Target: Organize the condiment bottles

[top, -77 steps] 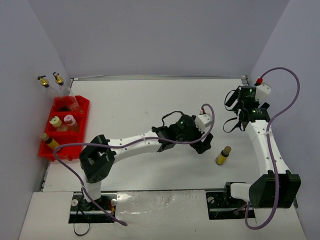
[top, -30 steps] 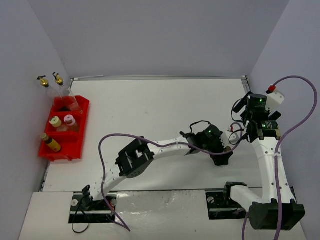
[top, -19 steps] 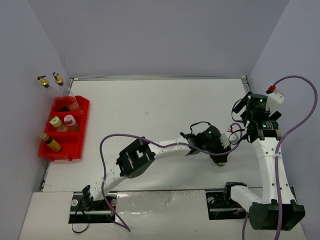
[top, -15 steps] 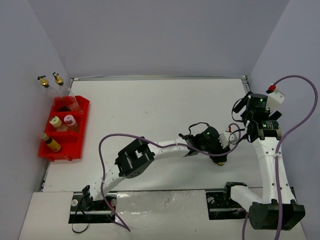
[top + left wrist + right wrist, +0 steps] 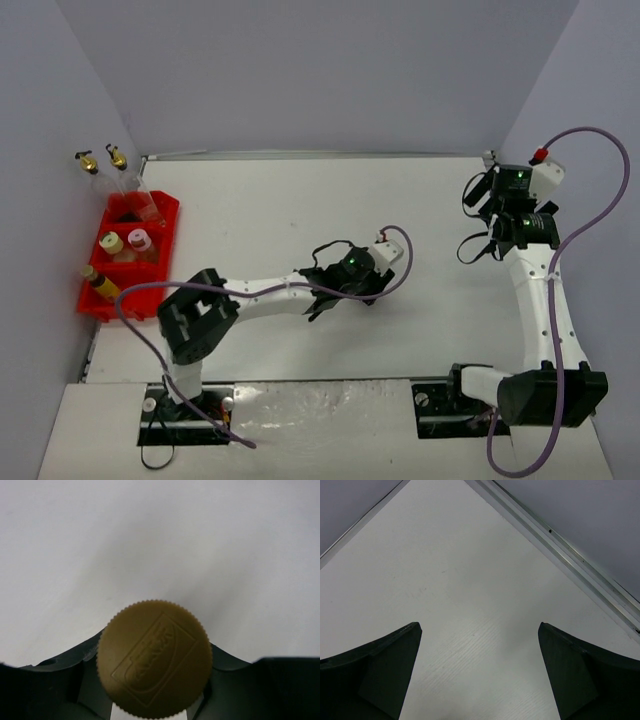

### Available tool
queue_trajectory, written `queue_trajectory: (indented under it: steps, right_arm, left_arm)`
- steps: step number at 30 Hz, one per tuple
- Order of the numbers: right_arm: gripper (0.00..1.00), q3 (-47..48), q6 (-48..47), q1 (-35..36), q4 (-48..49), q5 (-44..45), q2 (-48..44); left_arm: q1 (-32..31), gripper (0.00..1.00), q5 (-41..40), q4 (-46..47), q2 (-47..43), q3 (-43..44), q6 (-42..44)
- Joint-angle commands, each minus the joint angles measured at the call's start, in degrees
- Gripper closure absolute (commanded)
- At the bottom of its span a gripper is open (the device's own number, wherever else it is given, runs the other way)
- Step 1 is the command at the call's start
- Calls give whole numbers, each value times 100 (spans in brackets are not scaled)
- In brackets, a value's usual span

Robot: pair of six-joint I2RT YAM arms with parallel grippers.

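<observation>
Left pincer clamps ridged, round brown bottle cap | right pincer spread over matte white table

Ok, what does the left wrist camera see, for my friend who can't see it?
A round, ribbed, brown plastic bottle cap seen from on top, gripped between the dark fingers of the left claw. Behind it is blurry white table.

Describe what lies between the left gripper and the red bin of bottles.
In the top view, only the left arm's own white link and purple cable cross bare table between the left gripper, holding a bottle, and the red bin; no loose object.
</observation>
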Motion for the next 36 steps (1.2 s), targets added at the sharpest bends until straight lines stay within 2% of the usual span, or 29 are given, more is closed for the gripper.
queue_trajectory:
  steps: [1, 3, 6, 9, 13, 17, 18, 21, 27, 36]
  right_arm:
    - [0, -17, 163, -5, 383, -216, 86]
    - [0, -108, 167, 13, 447, -271, 99]
    - [0, -257, 167, 35, 530, -346, 94]
    - [0, -468, 158, 70, 680, -498, 79]
    - [0, -676, 140, 210, 811, -554, 43]
    - [0, -788, 140, 322, 902, -596, 37]
    - [0, -804, 140, 437, 918, -604, 45]
    - [0, -832, 140, 732, 948, -553, 70]
    - [0, -836, 94, 1007, 965, -477, 131]
    - [0, -876, 10, 1079, 991, -512, 139]
  left_arm:
    - [369, 100, -1805, 93, -1514, -124, -182]
    - [513, 100, -2723, -226, -1968, -183, -249]
    - [768, 100, -3559, -710, -2407, -239, -604]
    - [1351, 100, -4529, -1485, -3064, -413, -1123]
    - [1926, 100, -5545, -2548, -3512, -559, -1725]
    - [2332, 100, -6477, -3327, -3861, -947, -2758]
    - [2440, 100, -6641, -3627, -3918, -1048, -3294]
    - [2870, 100, -6922, -4795, -3945, -1227, -4770]
    - [3296, 100, -7169, -5739, -3892, -1574, -6136]
    - [4295, 100, -6646, -5425, -4247, -2341, -6473]
